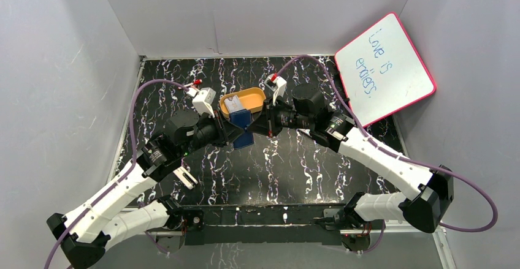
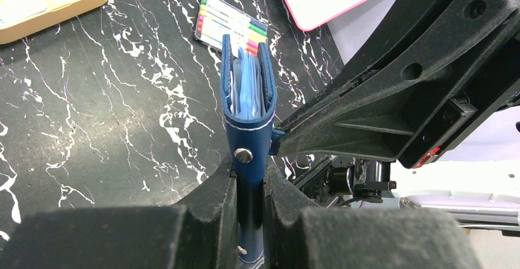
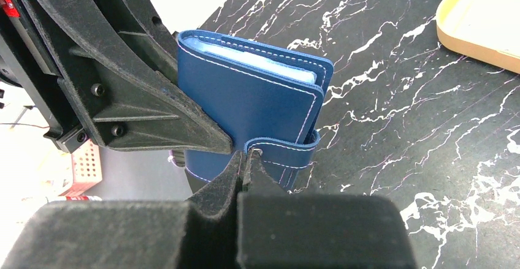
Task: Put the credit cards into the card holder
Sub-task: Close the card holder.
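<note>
Left gripper [image 2: 250,186] is clamped on the side of the navy card holder [image 2: 247,116]; the right gripper [image 3: 247,162] pinches its snap tab [image 3: 282,147]. The left wrist view shows pale blue slots [image 2: 248,88] edge-on, the right a closed, white-stitched cover [image 3: 245,100]. Overhead, it hangs just beside an orange tray [image 1: 254,95] holding a pale card [image 1: 233,104], over the black marbled table [image 1: 294,159]. A whiteboard [image 1: 385,67] leans on grey walls [image 1: 55,67].

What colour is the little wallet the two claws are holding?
A dark navy folding wallet with white stitching, lighter blue inside; clearest in the right wrist view.
</note>
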